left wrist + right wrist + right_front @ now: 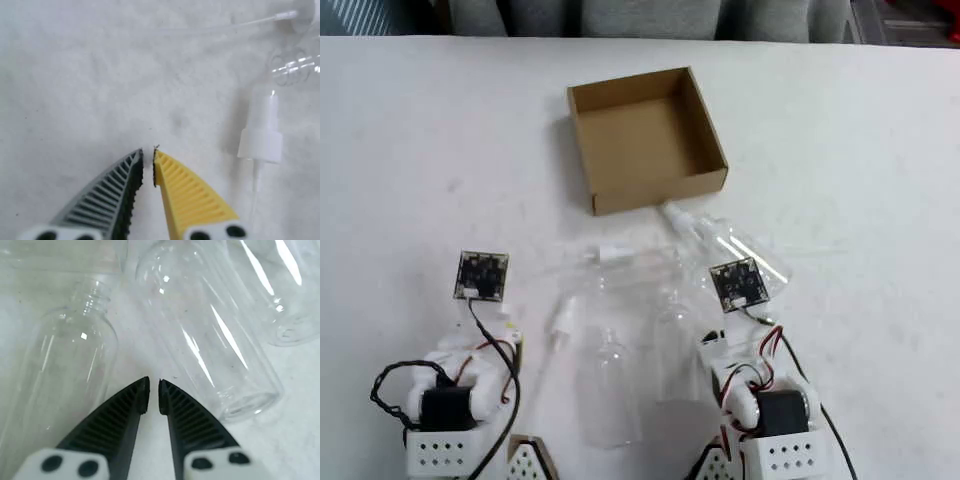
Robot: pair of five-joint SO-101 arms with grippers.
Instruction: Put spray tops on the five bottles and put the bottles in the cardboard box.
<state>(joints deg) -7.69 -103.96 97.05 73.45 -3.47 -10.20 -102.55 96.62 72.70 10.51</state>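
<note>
Outside the cardboard box (655,193) lie bottles (606,388); both end effectors (148,156) (149,391) closed on nothing.

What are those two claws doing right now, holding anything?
Left gripper: closed, holding nothing.
Right gripper: closed, holding nothing.
</note>
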